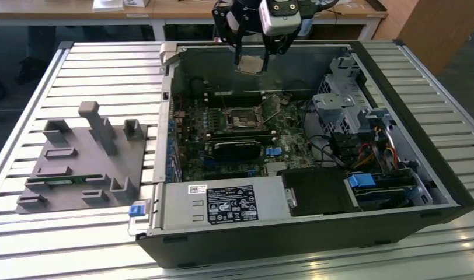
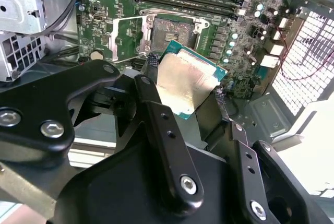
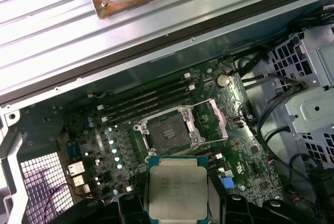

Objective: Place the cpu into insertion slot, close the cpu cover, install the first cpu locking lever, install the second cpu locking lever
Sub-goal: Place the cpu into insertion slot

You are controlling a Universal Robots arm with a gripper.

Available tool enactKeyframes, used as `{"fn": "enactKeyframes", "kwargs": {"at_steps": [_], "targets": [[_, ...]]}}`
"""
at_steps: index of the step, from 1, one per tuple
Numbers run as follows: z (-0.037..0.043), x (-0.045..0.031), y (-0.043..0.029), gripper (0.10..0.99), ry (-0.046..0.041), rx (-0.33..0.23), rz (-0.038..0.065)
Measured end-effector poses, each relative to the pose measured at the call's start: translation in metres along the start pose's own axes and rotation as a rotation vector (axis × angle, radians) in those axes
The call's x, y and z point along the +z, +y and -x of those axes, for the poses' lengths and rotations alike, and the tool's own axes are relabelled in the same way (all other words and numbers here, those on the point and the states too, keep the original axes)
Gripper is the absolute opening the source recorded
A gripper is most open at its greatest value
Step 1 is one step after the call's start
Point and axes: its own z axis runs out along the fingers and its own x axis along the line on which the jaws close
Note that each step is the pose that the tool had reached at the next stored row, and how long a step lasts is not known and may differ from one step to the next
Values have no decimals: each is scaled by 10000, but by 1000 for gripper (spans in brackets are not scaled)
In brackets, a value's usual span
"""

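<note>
- The gripper [image 2: 185, 80] is closest to the camera in both wrist views. Its black jaws are clamped on two opposite edges of the cpu [image 2: 190, 83].
- In the exterior view, the gripper [image 1: 253, 55] hangs high over the far side of the open computer case [image 1: 299, 233]. The case lies on the slatted counter [image 1: 104, 70].
- The cpu [image 1: 250, 64] is up in the air. It is well apart from the green board and touches nothing but the jaws.
- The insertion slot [image 3: 168, 135] is bare, and its dark middle shows, so no chip is in it yet.
- The cpu cover [image 3: 215, 120] is flipped open and stands up at one side of the slot.
- The task looks to be at its first step: the chip is picked up but not put in. Closing the cover and both locking steps look left to do.
- The cpu [image 3: 177, 190] is nearly square, so it has no clear long side.
- Its silvery top faces up toward the arm, and its underside faces the board.
- In the first wrist view its edges run about the same way as the slot's edges. In the exterior view it looks a little tilted.
</note>
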Motion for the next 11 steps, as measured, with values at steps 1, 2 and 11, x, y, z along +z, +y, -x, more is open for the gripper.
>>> {"fn": "enactKeyframes", "kwargs": {"at_steps": [1, 2, 11], "targets": [[0, 0, 0, 541, -3, 33, 1], [0, 0, 0, 541, -6, 66, 1], [0, 1, 0, 541, -35, 391, 8]]}}
